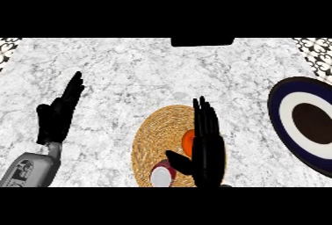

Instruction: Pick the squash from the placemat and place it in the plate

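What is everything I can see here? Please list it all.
counter: one, grey-white marble, whole view
placemat: one, straw-coloured, round, low centre
squash: one, orange, on placemat, partly behind right robot hand
round thing: one, dark red with pale top, placemat's near edge
plate: one, dark blue with white ring, right edge
block: one, black, top edge
patterned patches: two, black-and-white, top corners
left robot hand: one, black, open, resting at left
right robot hand: one, black, open, over placemat

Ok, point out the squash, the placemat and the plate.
squash [187, 140]: head view, on the orange patch that shows.
placemat [154, 134]: head view, on bare woven straw at its left side.
plate [276, 112]: head view, on its dark outer rim, left side.
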